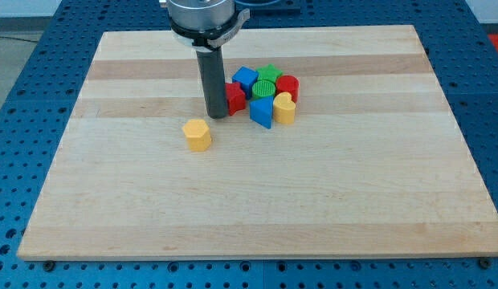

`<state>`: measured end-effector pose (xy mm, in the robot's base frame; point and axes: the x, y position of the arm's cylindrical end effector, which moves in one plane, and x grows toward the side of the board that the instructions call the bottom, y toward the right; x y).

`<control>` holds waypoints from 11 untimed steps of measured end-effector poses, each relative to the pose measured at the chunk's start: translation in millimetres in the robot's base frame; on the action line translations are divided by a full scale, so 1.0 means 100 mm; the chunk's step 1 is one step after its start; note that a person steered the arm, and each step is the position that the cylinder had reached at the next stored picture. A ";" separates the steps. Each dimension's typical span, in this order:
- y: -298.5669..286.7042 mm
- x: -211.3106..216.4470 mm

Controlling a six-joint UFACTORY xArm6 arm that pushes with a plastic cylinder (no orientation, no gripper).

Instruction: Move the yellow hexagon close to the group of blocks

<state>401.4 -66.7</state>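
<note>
The yellow hexagon (197, 135) lies alone on the wooden board (257, 193), left of and below the group. The group sits just above the board's middle: a red block (234, 97), a blue block (244, 79), a green round block (265, 87), a red cylinder (288, 85), a blue triangular block (262, 111) and a yellow block (284, 107). My tip (216, 116) rests on the board against the left side of the red block, a little above and to the right of the yellow hexagon, not touching it.
The board lies on a blue perforated table (24, 72). The arm's grey mount (202, 18) hangs over the board's top edge.
</note>
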 end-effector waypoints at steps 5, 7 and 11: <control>-0.53 0.57; -0.36 0.62; -0.06 0.61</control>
